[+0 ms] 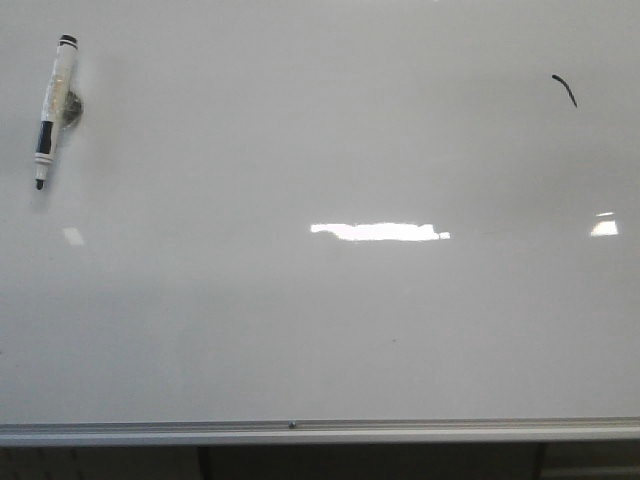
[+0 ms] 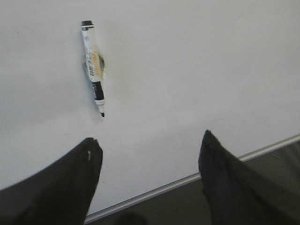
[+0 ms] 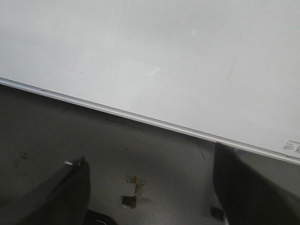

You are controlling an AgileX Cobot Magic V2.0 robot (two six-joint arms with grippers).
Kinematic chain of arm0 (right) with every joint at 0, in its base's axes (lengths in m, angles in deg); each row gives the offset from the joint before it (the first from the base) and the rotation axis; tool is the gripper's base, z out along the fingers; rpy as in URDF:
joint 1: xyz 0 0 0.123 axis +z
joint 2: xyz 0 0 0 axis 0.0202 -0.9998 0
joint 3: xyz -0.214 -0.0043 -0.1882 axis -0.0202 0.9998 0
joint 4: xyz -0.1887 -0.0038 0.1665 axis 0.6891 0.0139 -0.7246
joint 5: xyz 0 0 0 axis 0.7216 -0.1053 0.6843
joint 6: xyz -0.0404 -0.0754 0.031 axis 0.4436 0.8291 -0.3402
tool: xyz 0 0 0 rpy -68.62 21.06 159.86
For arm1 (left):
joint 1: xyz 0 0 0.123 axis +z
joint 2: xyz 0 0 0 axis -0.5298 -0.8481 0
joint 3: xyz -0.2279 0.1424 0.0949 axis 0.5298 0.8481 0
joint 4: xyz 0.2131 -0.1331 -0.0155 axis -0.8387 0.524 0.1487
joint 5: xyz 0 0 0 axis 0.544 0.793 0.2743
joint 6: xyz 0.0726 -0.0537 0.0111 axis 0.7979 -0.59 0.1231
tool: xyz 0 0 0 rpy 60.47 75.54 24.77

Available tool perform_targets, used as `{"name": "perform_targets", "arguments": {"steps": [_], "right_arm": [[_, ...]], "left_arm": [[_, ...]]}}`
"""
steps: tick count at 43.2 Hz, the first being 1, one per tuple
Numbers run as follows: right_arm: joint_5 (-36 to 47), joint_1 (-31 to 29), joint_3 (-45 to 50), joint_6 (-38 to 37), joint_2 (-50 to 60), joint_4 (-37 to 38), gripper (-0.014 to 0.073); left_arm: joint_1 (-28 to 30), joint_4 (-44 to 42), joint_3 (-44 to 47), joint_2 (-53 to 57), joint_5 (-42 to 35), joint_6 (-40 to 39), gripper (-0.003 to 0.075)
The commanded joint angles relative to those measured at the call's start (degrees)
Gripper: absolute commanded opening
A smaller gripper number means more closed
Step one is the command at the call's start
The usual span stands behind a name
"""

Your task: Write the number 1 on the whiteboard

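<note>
The whiteboard fills the front view, with its silver-grey frame edge along the front. The number 1, a short curved black stroke, sits at the far right. A white marker pen with a black cap lies at the far left; it also shows in the left wrist view. My left gripper is open and empty above the board's front edge, well short of the pen. My right gripper is open and empty over the dark floor, off the board's edge. Neither gripper shows in the front view.
Bright light reflections lie across the board's middle and right. The dark floor in front of the board carries small scraps and stains. A small label sits at the board's corner.
</note>
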Motion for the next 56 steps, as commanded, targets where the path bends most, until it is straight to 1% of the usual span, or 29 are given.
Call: {"name": "perform_targets", "arguments": {"steps": [1,6,11,15,17,18,19,26,28,30,31,32,33,34,38,41,42,56], "right_arm": [[5.4,-0.3,1.4,-0.2,3.2,0.3,0.0569],[8.6,-0.3,5.1,-0.1,7.3,0.3,0.0569],[10.6,-0.3,6.7,-0.1,10.1,0.3,0.0563],[10.6,-0.3,6.9,-0.1,10.9,0.3,0.0498],[10.5,-0.3,6.9,-0.1,10.9,0.3,0.0428],[10.4,-0.3,6.9,-0.1,10.9,0.3,0.0409],[10.4,-0.3,6.9,-0.1,10.9,0.3,0.0360],[10.4,-0.3,6.9,-0.1,10.9,0.3,0.0142],[10.4,-0.3,6.9,-0.1,10.9,0.2,0.0088],[10.4,-0.3,6.9,-0.1,10.9,0.2,0.0027],[10.4,-0.3,6.9,-0.1,10.9,0.2,-0.0005],[10.4,-0.3,6.9,-0.1,10.9,0.2,-0.0036],[10.4,-0.3,6.9,-0.1,10.9,0.2,-0.0063],[10.4,-0.3,6.9,-0.1,10.9,0.2,-0.0075],[10.4,-0.3,6.9,-0.1,10.9,0.2,-0.0069],[10.4,-0.3,6.9,-0.1,10.9,0.2,-0.0069],[10.4,-0.3,6.9,-0.1,10.9,0.2,-0.0069],[10.4,-0.3,6.9,-0.1,10.9,0.2,-0.0069]], "left_arm": [[-1.8,0.4,1.3,4.6,-3.2,-0.1,0.0441],[-1.4,-0.4,3.8,8.3,-2.7,-0.1,0.0441],[-0.9,-1.0,4.4,9.0,-1.2,-0.5,0.0440],[-0.1,-1.9,4.4,9.0,-1.1,-2.8,0.0440],[0.4,-3.9,4.4,9.0,-0.9,-5.3,0.0438],[0.5,-4.3,4.4,9.0,-0.9,-5.6,0.0438],[0.8,-4.7,4.4,9.0,-0.8,-5.6,0.0438],[1.1,-5.0,4.4,9.0,-0.6,-5.6,0.0435],[1.1,-5.0,4.4,9.0,-0.6,-5.6,0.0410],[1.1,-5.0,4.4,9.0,-0.6,-5.6,0.0363],[1.1,-5.0,4.4,9.0,-0.6,-5.6,0.0337],[1.1,-5.0,4.4,9.0,-0.6,-5.6,0.0289],[1.1,-5.0,4.4,9.0,-0.6,-5.6,0.0259],[1.1,-5.0,4.4,9.0,-0.6,-5.6,0.0228],[1.1,-5.0,4.4,9.0,-0.6,-5.6,0.0085],[1.1,-5.1,4.4,9.0,-0.6,-5.5,-0.0006],[1.1,-5.2,4.4,9.0,-0.6,-5.4,-0.0020],[1.1,-5.1,4.4,9.0,-0.3,-4.7,-0.0020]]}}
